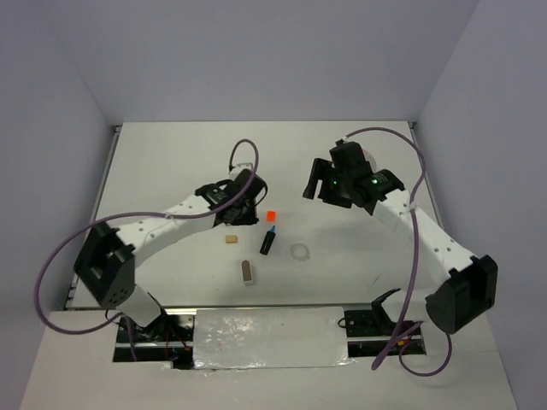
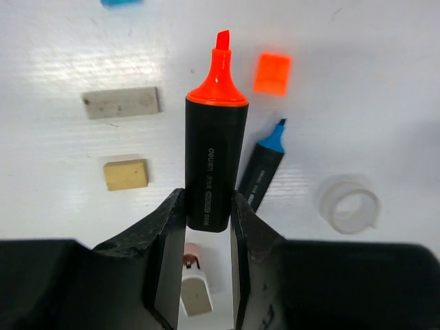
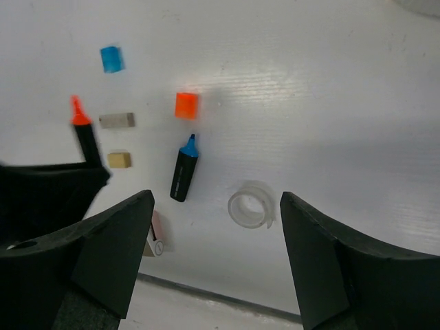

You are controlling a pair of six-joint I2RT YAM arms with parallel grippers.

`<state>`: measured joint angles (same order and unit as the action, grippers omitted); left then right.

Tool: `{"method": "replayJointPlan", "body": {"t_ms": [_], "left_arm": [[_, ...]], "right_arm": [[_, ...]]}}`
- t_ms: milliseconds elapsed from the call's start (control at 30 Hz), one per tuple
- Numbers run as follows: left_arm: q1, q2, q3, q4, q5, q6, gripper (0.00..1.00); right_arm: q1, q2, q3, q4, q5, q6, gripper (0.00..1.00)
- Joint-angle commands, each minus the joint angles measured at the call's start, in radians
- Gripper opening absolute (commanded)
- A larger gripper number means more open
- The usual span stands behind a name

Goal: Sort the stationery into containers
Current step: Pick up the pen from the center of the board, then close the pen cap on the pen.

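Note:
My left gripper [image 2: 206, 199] is shut on the lower body of a black marker [image 2: 215, 161] with a bare orange tip, held clear of the table. Its loose orange cap [image 2: 272, 73] lies just beyond. A black marker with a blue tip [image 2: 265, 167] and a clear tape ring [image 2: 348, 203] lie to the right. A grey block [image 2: 120, 102] and a tan block [image 2: 126, 174] lie to the left. A mainly white tube [image 2: 192, 282] with a pinkish tip shows between the fingers, down on the table. My right gripper [image 3: 216, 199] hangs open high above the tape ring [image 3: 251, 205]. The white container [image 1: 367, 156] is mostly hidden behind my right wrist.
A small blue block [image 3: 111, 59] lies at the far side of the group. In the top view the left gripper [image 1: 246, 203] and right gripper [image 1: 323, 186] stand about a hand's width apart. The foil-covered near edge [image 1: 269, 337] runs between the arm bases.

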<state>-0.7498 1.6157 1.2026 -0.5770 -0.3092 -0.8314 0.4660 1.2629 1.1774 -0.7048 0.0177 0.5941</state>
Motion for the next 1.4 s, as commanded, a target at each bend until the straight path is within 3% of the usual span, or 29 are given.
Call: {"method": "replayJointPlan", "body": {"t_ms": [0,200,500,767,1000,1267,1367], "left_arm": [[0.000,-0.164,0.031,-0.043,-0.102,0.040,0.00],[0.010,-0.503,-0.102,0.010,-0.228,0.127,0.00],[0.026,-0.874,-0.297,0.157,-0.056,0.250,0.00],[0.026,-0.955,-0.308,0.117,0.018,0.317,0.00],[0.024,-0.933,-0.288,0.115,0.036,0.353,0.00],[0.026,-0.916,-0.299,0.146,0.070,0.373,0.00],[0.026,-0.922,-0.316,0.173,0.082,0.367,0.00]], "right_arm": [[0.054,0.131,0.083,-0.019,0.053,0.053,0.82],[0.206,0.453,0.307,-0.134,0.254,0.205,0.80],[0.293,0.801,0.540,-0.191,0.323,0.268,0.76],[0.287,0.888,0.571,-0.190,0.340,0.283,0.74],[0.286,0.889,0.469,-0.055,0.251,0.274,0.65],[0.286,0.889,0.430,0.002,0.248,0.263,0.49],[0.286,0.859,0.401,0.051,0.237,0.247,0.38]]}}
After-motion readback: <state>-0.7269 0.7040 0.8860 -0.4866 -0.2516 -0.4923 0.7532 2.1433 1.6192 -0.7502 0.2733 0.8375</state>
